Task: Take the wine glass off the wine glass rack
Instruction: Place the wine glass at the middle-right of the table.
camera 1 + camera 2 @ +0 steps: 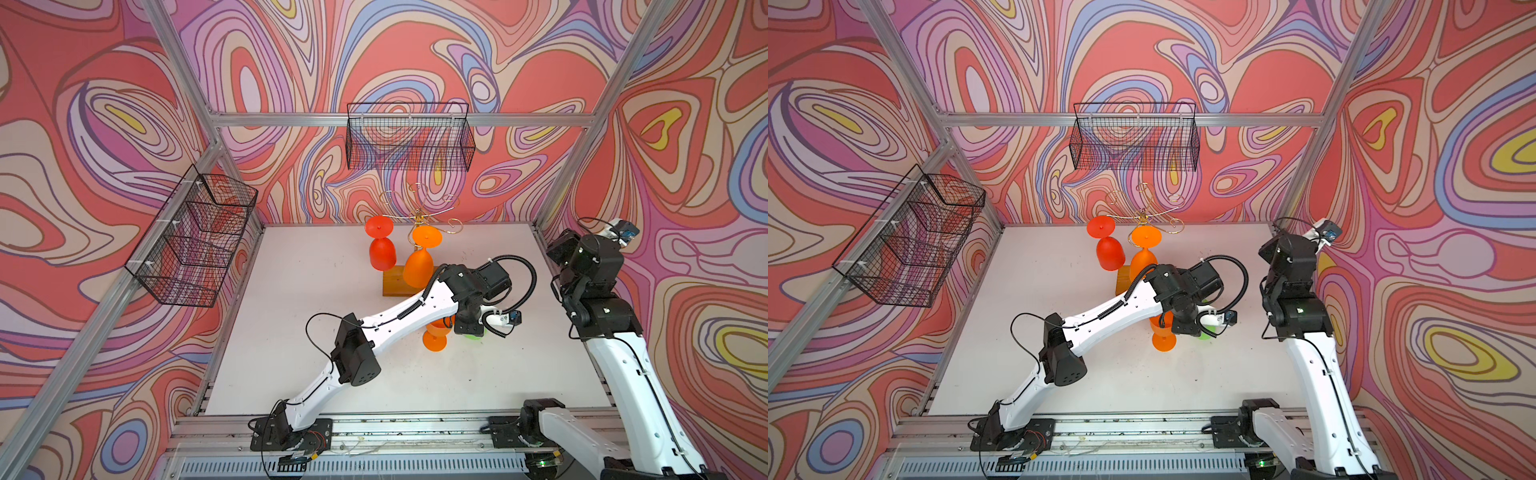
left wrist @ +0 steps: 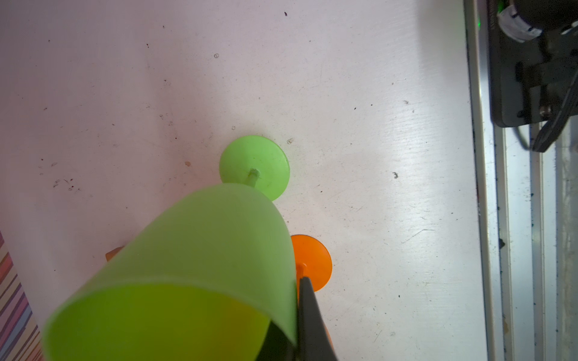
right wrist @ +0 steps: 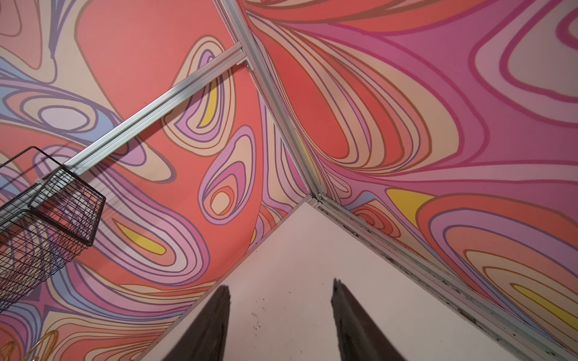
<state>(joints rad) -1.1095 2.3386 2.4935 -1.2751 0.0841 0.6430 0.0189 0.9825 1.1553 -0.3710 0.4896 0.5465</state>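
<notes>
Top views: the wine glass rack point(image 1: 419, 216) stands mid-back on the table point(image 1: 274, 299), with its wooden base point(image 1: 395, 284) well clear of the back edge. The red glass point(image 1: 381, 249) and the orange glass point(image 1: 419, 264) hang bowl-down from its arms. Nearer the front, a second orange glass point(image 1: 434, 338) stands upright. The left gripper point(image 1: 469, 326) is just beside it, above a sliver of the green glass point(image 1: 1204, 334) (mostly hidden under the wrist). The right arm is folded up at the right edge. Open room in both top views: the left side and front of the table. The back basket point(image 1: 409, 137) and the left basket point(image 1: 191, 237) hang on the walls, above the surface. The white sticker point(image 1: 606, 310) on the right arm is too small for us to read.

Left wrist: the left gripper is clamped on the green glass's rim. One finger point(image 2: 308, 312) is outside the wall; the other shows dark through the bowl. The glass is off the rack with its foot low at the table; we can't confirm contact. The second orange glass's foot is just beside it, apart. The edge rail point(image 2: 481, 187) is well apart.

Right wrist: the right gripper point(image 3: 281, 300) has its fingers apart with nothing between them, facing the table's back corner.
</notes>
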